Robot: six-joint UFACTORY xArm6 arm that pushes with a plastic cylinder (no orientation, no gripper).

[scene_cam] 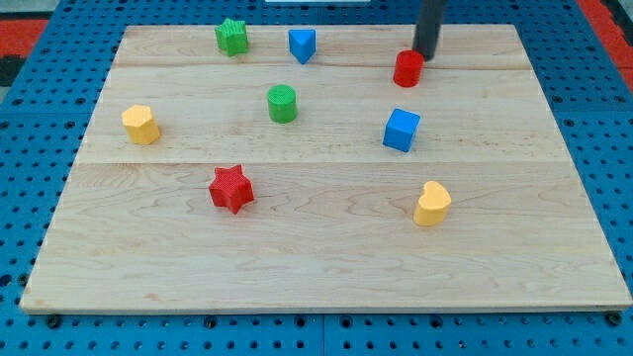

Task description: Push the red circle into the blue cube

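The red circle [407, 68] stands on the wooden board at the view's upper right. The blue cube [402, 130] sits just below it, with a small gap of bare board between them. My tip [424, 53] is at the red circle's upper right edge, touching or almost touching it. The dark rod rises from there out of the view's top.
A green star [232, 37] and a blue triangle [302, 44] lie near the view's top. A green cylinder [282, 103] is at centre left, a yellow block [140, 124] at far left, a red star [231, 189] lower left, a yellow heart [432, 203] lower right. The board's far edge [465, 27] runs close behind my tip.
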